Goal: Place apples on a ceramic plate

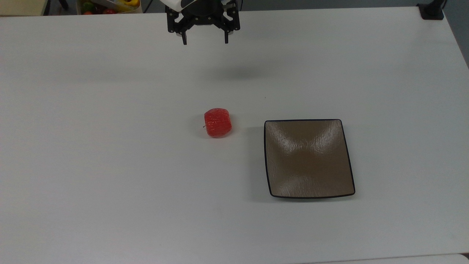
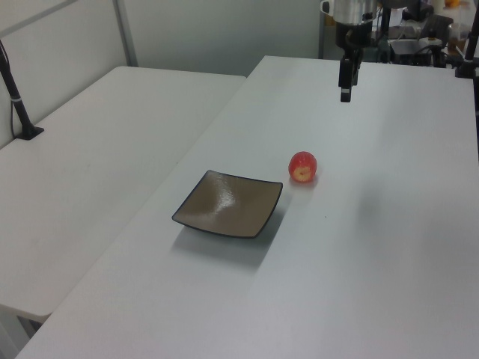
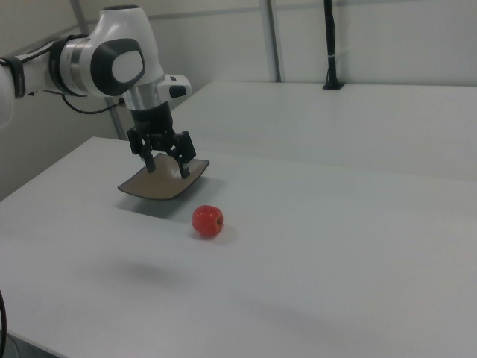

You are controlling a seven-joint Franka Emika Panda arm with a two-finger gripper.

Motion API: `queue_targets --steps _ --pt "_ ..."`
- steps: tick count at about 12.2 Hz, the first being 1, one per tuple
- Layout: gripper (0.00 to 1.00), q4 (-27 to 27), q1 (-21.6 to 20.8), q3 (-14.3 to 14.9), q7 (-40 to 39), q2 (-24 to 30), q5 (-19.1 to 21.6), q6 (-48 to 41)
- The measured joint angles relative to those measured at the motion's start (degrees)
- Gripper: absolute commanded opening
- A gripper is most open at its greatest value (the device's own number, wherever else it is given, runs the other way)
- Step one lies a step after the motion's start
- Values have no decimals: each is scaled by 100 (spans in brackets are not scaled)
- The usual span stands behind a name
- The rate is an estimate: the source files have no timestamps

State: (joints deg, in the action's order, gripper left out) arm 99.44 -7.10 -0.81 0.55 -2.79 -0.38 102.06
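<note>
A small bright red apple lies on its side on the white table, its stem pointing to the top view's left; I also see the apple in the left view and the apple in the right view. Just to the top view's right of it sits the square brown ceramic plate with a black rim, plate, plate, with nothing on it. My gripper hangs open and empty high above the table's far edge, well clear of the apple; gripper, gripper.
A box of mixed fruit stands past the table's far edge at the top view's upper left. A black post base is clamped at the far right corner. A second white table adjoins beyond the plate's side.
</note>
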Motion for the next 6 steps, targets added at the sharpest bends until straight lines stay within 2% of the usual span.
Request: queue_targets --steps 6 --pt "100 -3 8 0 0 98 0 0"
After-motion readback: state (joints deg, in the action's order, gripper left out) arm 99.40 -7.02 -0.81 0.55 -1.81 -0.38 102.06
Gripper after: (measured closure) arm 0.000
